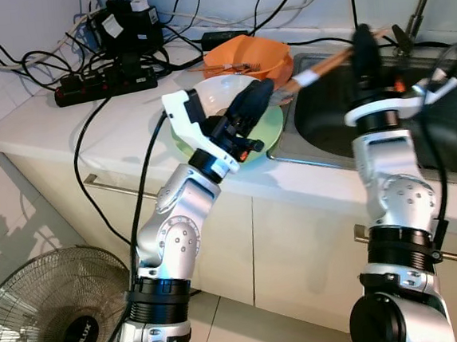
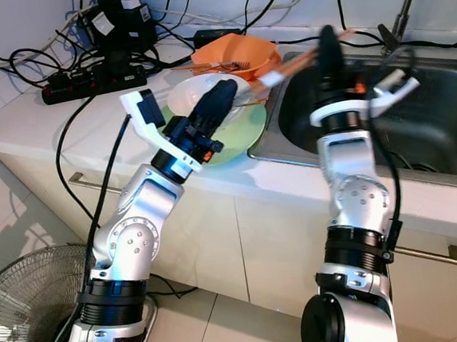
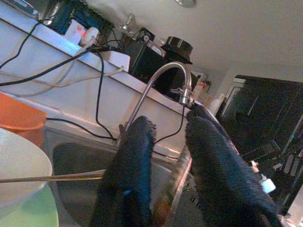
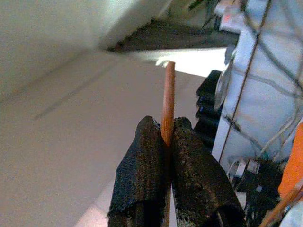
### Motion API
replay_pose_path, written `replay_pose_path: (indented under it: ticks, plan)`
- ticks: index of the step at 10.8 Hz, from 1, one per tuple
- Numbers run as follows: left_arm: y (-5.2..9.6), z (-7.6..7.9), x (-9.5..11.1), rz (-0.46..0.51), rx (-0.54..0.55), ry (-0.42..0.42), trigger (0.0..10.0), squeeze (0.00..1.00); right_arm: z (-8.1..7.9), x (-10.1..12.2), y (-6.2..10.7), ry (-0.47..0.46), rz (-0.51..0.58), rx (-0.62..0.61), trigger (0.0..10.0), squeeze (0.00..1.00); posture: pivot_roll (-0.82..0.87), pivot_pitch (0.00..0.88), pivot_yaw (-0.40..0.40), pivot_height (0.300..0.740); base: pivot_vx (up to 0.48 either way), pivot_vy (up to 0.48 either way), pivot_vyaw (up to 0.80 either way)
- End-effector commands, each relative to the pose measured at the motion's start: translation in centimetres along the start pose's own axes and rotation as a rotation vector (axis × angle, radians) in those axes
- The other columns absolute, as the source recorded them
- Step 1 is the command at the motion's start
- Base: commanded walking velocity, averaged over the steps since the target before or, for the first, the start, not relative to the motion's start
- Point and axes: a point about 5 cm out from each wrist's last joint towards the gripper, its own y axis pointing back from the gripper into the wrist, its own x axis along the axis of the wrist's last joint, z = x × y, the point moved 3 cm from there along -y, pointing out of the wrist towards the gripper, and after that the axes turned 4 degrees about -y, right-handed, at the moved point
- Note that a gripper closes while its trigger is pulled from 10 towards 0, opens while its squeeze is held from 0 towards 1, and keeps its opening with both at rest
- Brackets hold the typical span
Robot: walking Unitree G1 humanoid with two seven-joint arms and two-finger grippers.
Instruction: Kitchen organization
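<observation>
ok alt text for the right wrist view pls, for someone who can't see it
The right gripper, its two black fingers shut on a wooden stick, points up toward a pale ceiling. Cables hang at one side.

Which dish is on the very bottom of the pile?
The green plate, flat on the counter beside the sink. The white bowl sits on it; the orange bowl is behind.
</observation>
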Motion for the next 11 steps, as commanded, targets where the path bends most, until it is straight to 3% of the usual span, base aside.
replay_pose_path:
  ticks: [1, 3, 4, 5, 7, 9, 11]
  plan:
    - [-0.1, 0.2, -0.1, -0.006, -0.011, 0.010, 10.0, 1.00, -0.1, 0.6, -0.4, -0.014, 0.035, -0.008, 0.0, 0.00, 0.06, 0.000, 0.070, 0.740, 0.000, 0.000, 0.00]
    - [0.1, 0.3, -0.6, -0.032, -0.022, 0.001, 10.0, 1.00, -0.2, 0.6, -0.5, -0.018, 0.042, -0.011, 0.0, 0.00, 0.06, 0.000, 0.072, 0.740, 0.000, 0.000, 0.00]
    - [0.3, 0.3, -1.0, -0.057, -0.018, -0.056, 10.0, 0.00, -0.3, 1.3, -0.5, -0.005, 0.066, -0.015, 0.0, 0.00, 0.06, 0.000, 0.072, 0.740, 0.000, 0.000, 0.00]
    - [0.4, 0.1, -1.0, -0.068, -0.004, -0.092, 10.0, 0.00, -0.4, 2.1, -0.6, 0.024, 0.086, -0.018, 0.0, 0.00, 0.06, 0.000, 0.072, 0.740, 0.000, 0.000, 0.00]
    - [0.9, -0.4, -1.0, -0.111, 0.003, -0.158, 10.0, 0.00, -1.4, 5.9, -1.0, 0.137, 0.164, -0.001, 0.0, 0.00, 0.06, 0.000, 0.076, 0.740, 0.000, 0.000, 0.00]
    - [1.5, -0.6, -1.6, -0.168, -0.009, -0.206, 10.0, 0.00, -1.7, 7.6, -0.9, 0.193, 0.199, 0.000, 0.0, 0.00, 0.06, 0.000, 0.081, 0.740, 0.000, 0.000, 0.00]
    - [2.1, -0.2, -4.0, -0.361, -0.082, -0.330, 10.0, 0.00, -1.6, 8.7, -0.7, 0.307, 0.215, -0.025, 0.0, 0.00, 0.06, 0.000, 0.087, 0.740, 0.000, 0.000, 0.00]
